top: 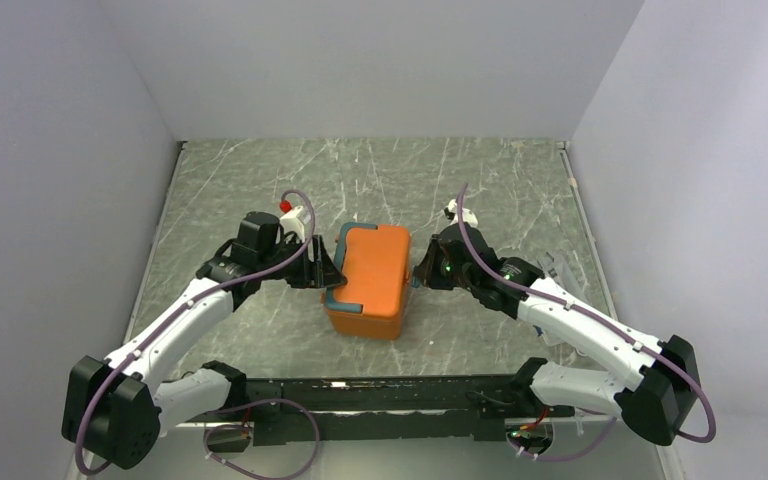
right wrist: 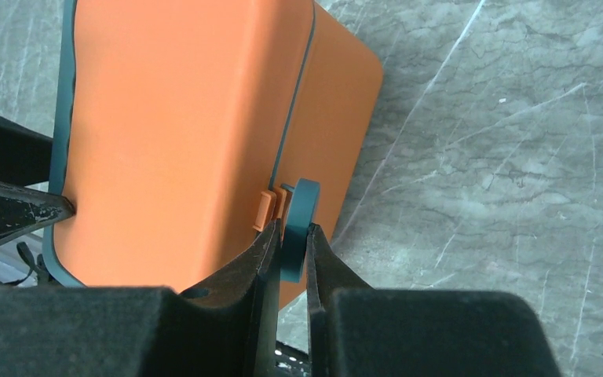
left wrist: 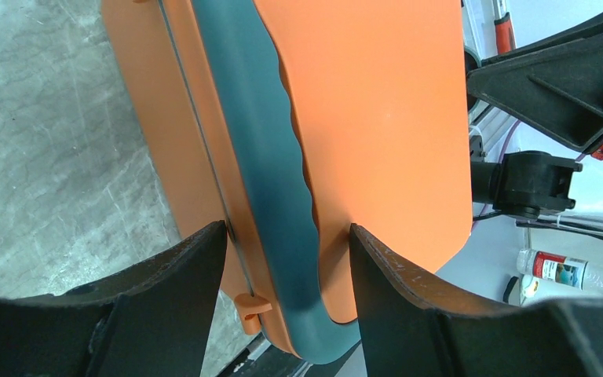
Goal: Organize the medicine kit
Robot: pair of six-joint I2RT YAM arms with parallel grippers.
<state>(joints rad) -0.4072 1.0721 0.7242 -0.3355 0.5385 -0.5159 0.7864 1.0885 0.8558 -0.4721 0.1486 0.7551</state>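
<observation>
We note the medicine kit (top: 368, 280) at counter (top: 260, 180) centre, lid down. Left gripper (left wrist: 286, 259) at 9 o'clock straddles the teal handle (left wrist: 267, 157), jaws wide, seemingly bracing the box. Right gripper (right wrist: 290, 251) at 3 o'clock is pinched on the teal latch (right wrist: 297, 228), likely to unclip it.

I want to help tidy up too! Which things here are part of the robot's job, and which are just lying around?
Part of the job:
- medicine kit, orange, lid down
- its teal handle, between the left gripper fingers
- its teal latch, pinched by the right gripper

Just lying around:
- small bottle with a red and white label, off the table's edge
</observation>
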